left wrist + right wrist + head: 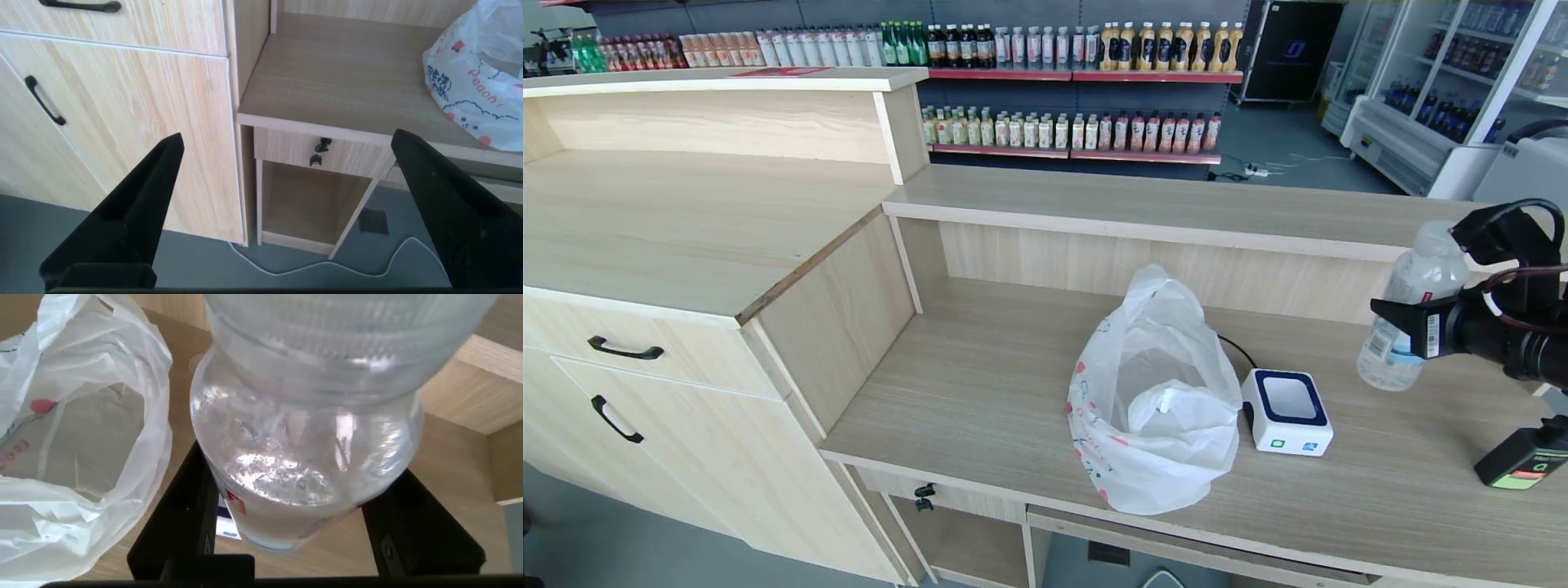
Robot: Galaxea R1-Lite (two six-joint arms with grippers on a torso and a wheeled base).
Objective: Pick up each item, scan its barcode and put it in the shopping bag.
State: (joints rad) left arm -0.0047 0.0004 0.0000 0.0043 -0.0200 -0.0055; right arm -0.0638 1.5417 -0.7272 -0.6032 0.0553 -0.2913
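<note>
My right gripper (1409,331) is shut on a clear plastic water bottle (1413,306), held upright in the air above the right part of the counter, to the right of the scanner. The bottle (315,433) sits between the black fingers (184,510). A white barcode scanner (1288,410) with a dark-framed window sits on the counter beside the white plastic shopping bag (1156,400). The bag stands open, with something white inside. My left gripper (286,212) is open with nothing between its fingers, raised above counter height in front of the cabinet, away from the counter top.
A black handheld device (1525,459) with a green label lies at the counter's right edge. A raised wooden ledge (1176,204) runs behind the counter, and a taller cabinet (686,229) with drawers stands on the left. Shelves of drinks line the back wall.
</note>
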